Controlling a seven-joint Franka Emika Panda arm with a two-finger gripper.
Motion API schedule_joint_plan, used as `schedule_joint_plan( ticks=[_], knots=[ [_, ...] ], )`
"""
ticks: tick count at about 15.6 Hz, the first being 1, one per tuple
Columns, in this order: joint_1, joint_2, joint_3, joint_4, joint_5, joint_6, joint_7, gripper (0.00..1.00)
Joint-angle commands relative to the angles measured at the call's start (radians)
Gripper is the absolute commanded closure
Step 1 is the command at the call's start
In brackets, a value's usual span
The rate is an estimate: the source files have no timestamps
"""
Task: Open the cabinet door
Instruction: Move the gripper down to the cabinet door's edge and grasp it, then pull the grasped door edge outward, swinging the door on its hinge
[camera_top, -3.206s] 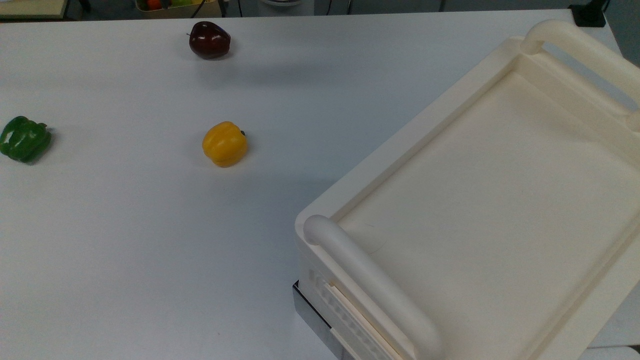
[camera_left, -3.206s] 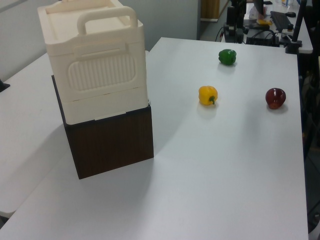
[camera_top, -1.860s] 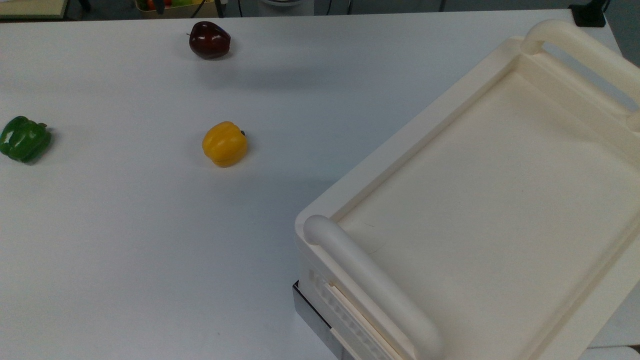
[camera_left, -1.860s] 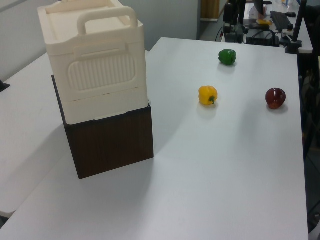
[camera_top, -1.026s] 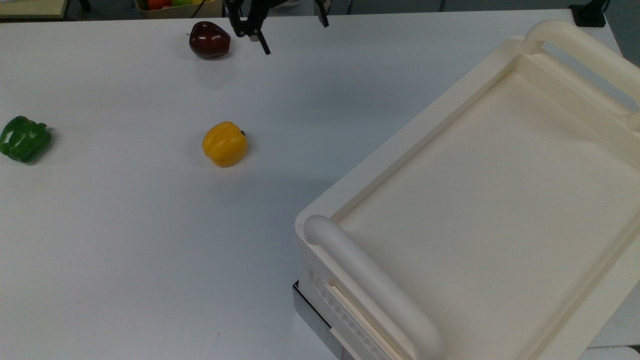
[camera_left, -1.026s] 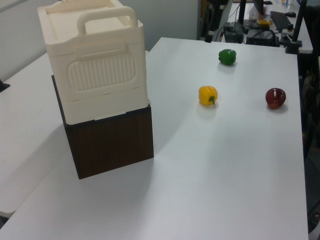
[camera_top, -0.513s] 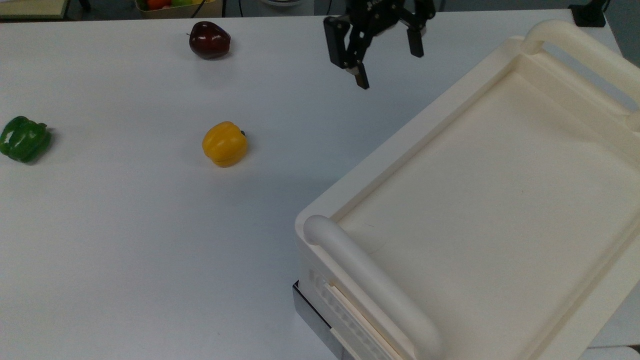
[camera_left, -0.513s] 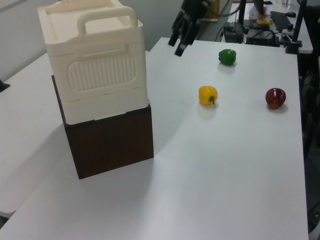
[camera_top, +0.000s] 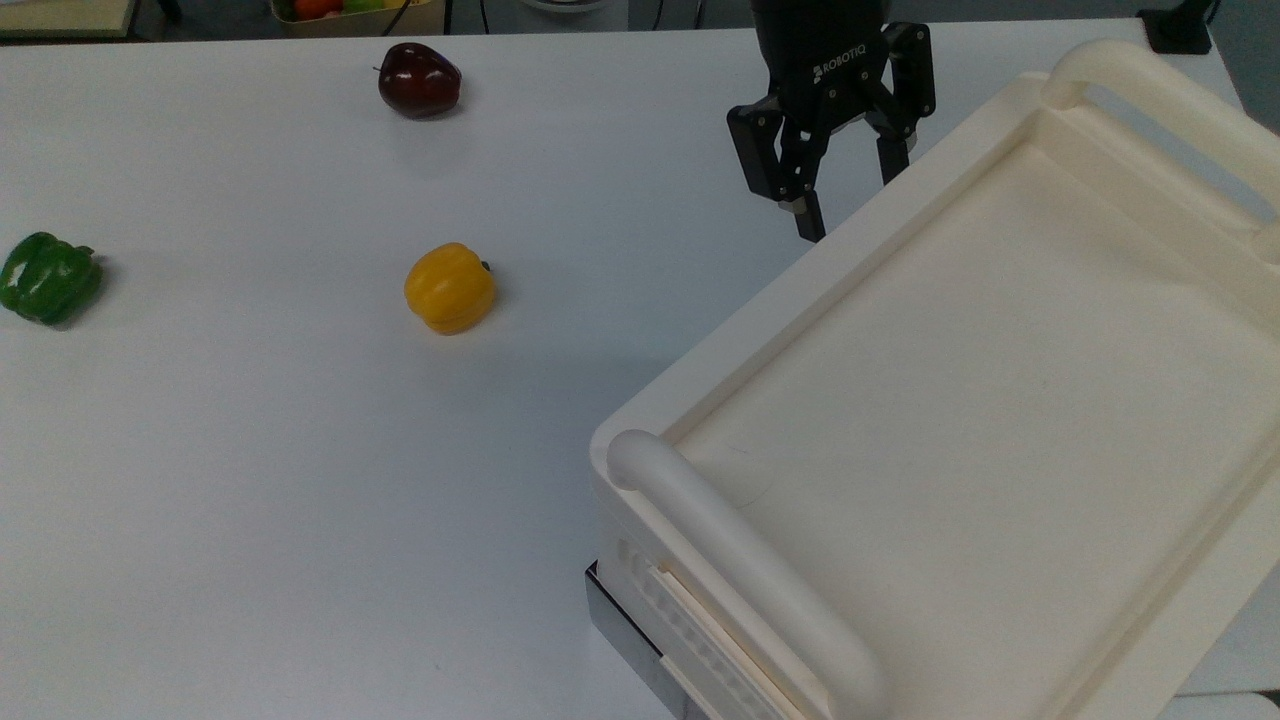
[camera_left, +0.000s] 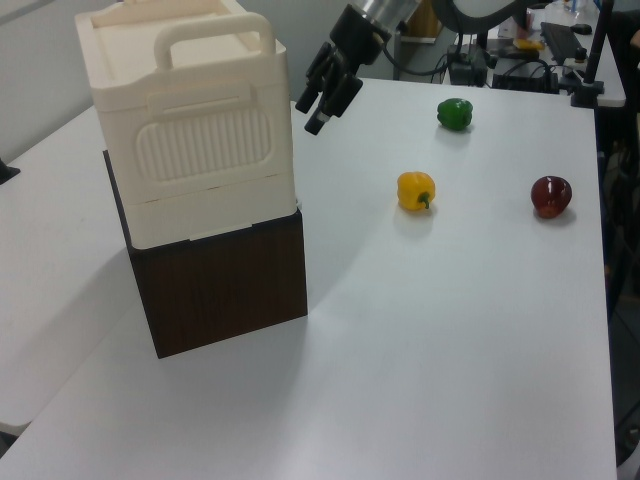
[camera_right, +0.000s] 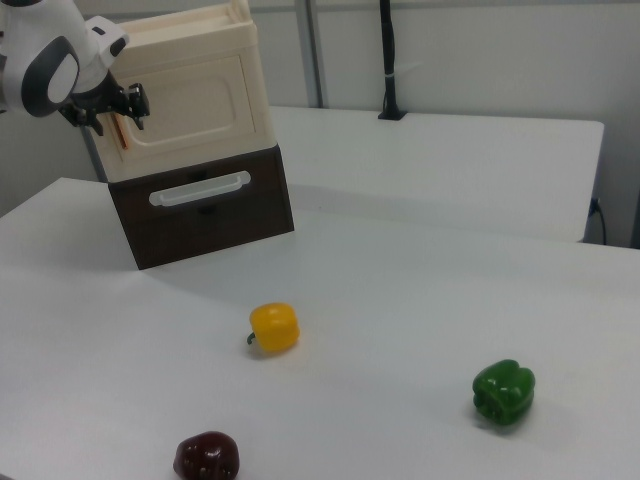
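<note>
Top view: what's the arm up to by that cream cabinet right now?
The gripper hangs open beside the upper edge of the cream cabinet, holding nothing. In the right view it sits at the cabinet door, which looks shut; whether it touches cannot be told. A yellow pepper, a green pepper and a dark red apple lie apart on the white table.

gripper (camera_top: 850, 200) pointing down, fingers (camera_top: 808, 218) spread apart, nothing between them

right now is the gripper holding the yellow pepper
No, the gripper hangs open beside the cabinet, well apart from the yellow pepper on the table.
</note>
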Motion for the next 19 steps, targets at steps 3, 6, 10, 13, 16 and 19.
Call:
schedule_joint_plan(
  ticks=[3, 6, 10, 13, 16, 19],
  knots=[
    [0.005, 0.036, -0.004, 0.036, 0.011, 0.015, -0.011, 0.76],
    [0.022, 0.044, -0.004, 0.042, 0.009, 0.015, -0.011, 0.76],
    [0.025, 0.047, -0.002, 0.042, 0.013, 0.044, -0.010, 0.75],
    [0.024, 0.057, 0.010, 0.044, 0.011, 0.048, -0.010, 0.74],
    [0.024, 0.068, 0.010, 0.062, 0.011, 0.076, -0.010, 0.75],
    [0.024, 0.080, 0.010, 0.065, 0.011, 0.105, -0.011, 0.92]
  ],
)
